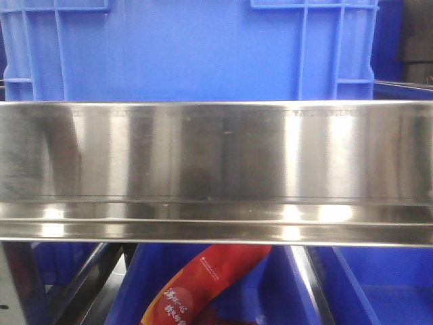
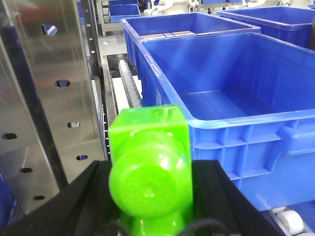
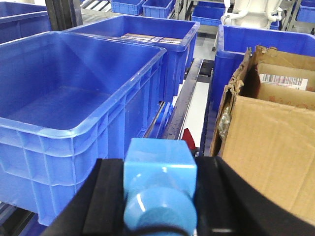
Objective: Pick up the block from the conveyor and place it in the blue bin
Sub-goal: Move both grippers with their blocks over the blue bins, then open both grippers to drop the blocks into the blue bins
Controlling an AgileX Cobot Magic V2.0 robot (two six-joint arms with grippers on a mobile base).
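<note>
My left gripper (image 2: 150, 196) is shut on the bright green block (image 2: 150, 167), its round stud facing the camera. It hangs just outside the near left corner of an empty blue bin (image 2: 256, 132). My right gripper (image 3: 160, 196) is shut on a light blue block (image 3: 160, 177), held beside the near right corner of the same kind of empty blue bin (image 3: 74, 142). The conveyor belt is out of view. The front view shows a steel rail (image 1: 216, 169) with a blue bin (image 1: 189, 54) behind it.
A perforated steel upright (image 2: 44, 98) stands left of the green block. An open cardboard box (image 3: 266, 142) sits right of the blue block. More blue bins (image 3: 147, 29) stand behind. Below the rail, a red packet (image 1: 203, 284) lies in a lower blue bin.
</note>
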